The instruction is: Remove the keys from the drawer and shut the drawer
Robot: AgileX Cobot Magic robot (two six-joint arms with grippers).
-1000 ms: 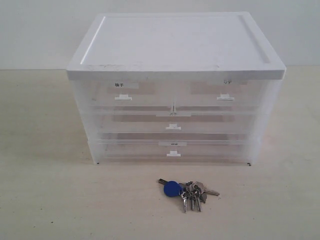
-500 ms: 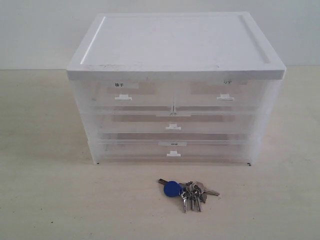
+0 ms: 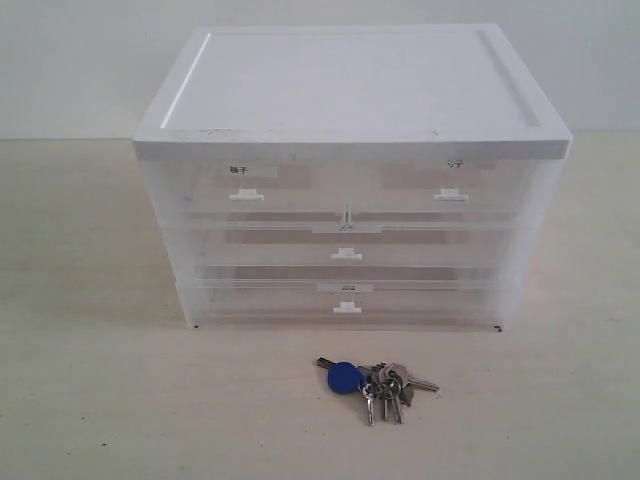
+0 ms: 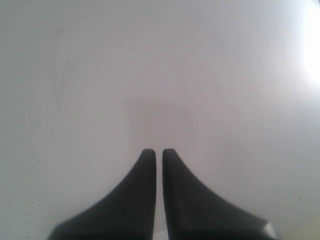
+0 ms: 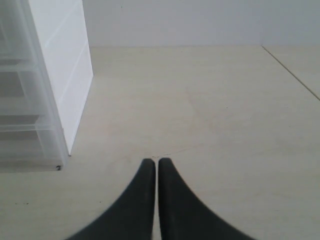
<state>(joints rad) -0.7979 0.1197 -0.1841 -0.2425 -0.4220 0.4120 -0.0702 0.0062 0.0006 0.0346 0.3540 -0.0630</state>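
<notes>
The keys: a bunch of small silver metal keys on a ring, with a round blue fob at the left end. They lie flat on the table, just in front of the storage unit, near the middle of its front and outside every compartment.

The drawer: middle tier, full width, translucent plastic, small white tab handle at centre. Its front sits flush with the tiers above and below, so it is pushed in. The walls are cloudy and I cannot make out any contents.

Above it are two half-width drawers, each with a label strip and a white tab. Below is a similar wide bottom drawer. A flat white top with a raised rim caps the unit. The table is pale, matte and faintly grained.

The left gripper: dark tapered fingers drawn together, nothing between them, facing a plain pale surface.

The right gripper: fingers likewise together and empty, over the table near the unit's white side wall, not touching it.
</notes>
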